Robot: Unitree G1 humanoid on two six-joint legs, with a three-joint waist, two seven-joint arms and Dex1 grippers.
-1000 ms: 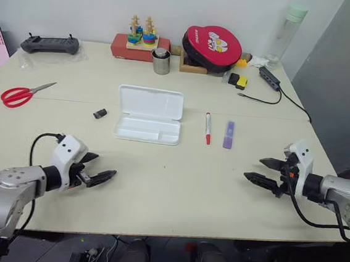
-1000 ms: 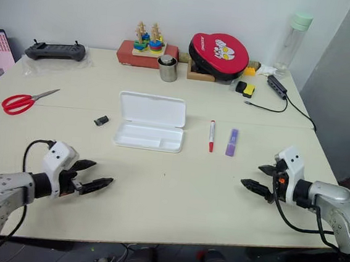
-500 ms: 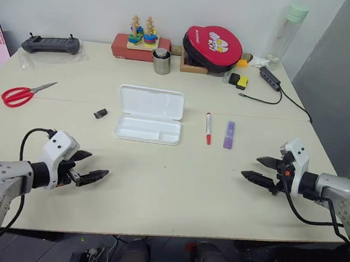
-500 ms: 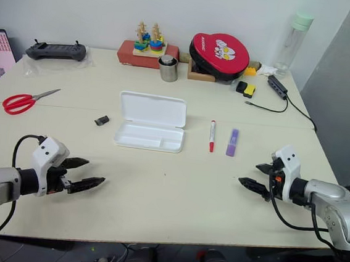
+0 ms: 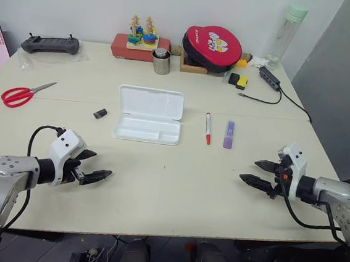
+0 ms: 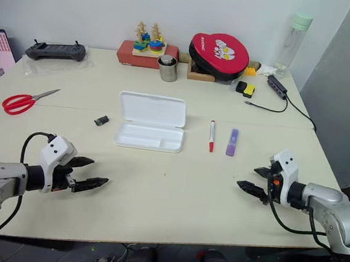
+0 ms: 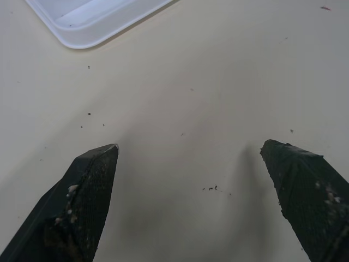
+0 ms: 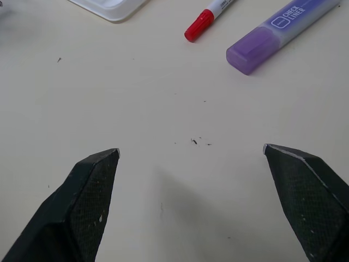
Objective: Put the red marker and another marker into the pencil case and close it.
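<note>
Tools both spread wide & empty, low over worktop (image 5: 176, 187).
Pencil case (image 5: 149, 114) lies lid-open, ready; red marker (image 5: 207, 128) & purple marker (image 5: 228, 134) just right of it, nearer right tool (image 5: 256, 173) than left tool (image 5: 94, 166).

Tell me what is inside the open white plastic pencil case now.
The white plastic pencil case lies open, and its tray shows a thin divider and nothing else. The slim red-capped marker and stubby purple highlighter lie on the table beside it.
</note>
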